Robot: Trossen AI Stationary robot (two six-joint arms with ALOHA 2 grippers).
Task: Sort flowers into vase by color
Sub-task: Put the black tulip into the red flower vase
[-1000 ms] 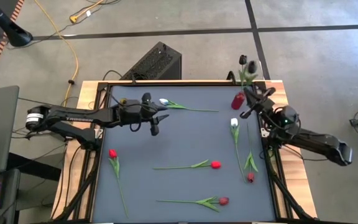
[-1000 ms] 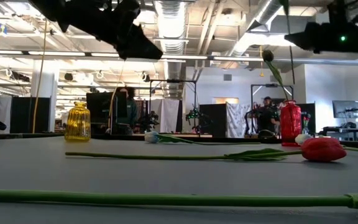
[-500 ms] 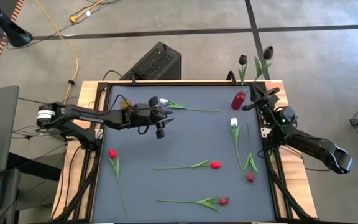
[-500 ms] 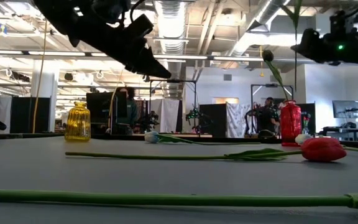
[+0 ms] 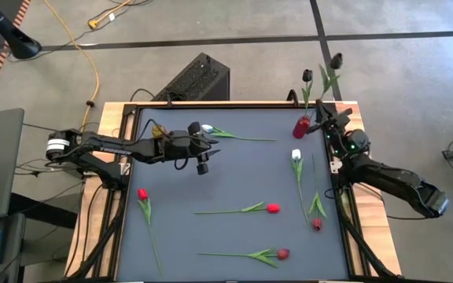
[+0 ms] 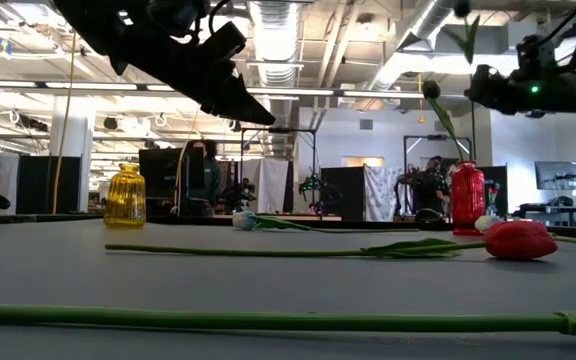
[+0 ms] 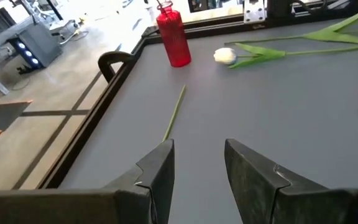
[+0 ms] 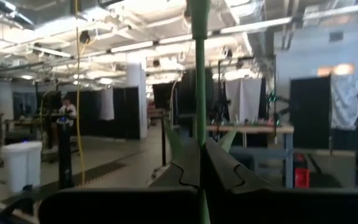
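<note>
Holding a dark-headed tulip [image 5: 336, 60] by its stem with our right gripper [image 5: 323, 119], jaws clamped on it, we hover it just beside the red vase [image 5: 301, 126] at the desk's [image 5: 234, 177] far right corner, where one dark tulip [image 5: 307, 76] already stands. Our left gripper [image 5: 202, 167] waits with its jaws apart above the desk near the white tulip at the far edge [image 5: 208, 129], close to the yellow vase [image 6: 125, 195]. By our judgement the sorting is barely begun: another white tulip [image 5: 296, 156], three red tulips [image 5: 273, 208] [image 5: 142, 193] [image 5: 282, 254] and a maroon one [image 5: 317, 225] lie on the desk.
</note>
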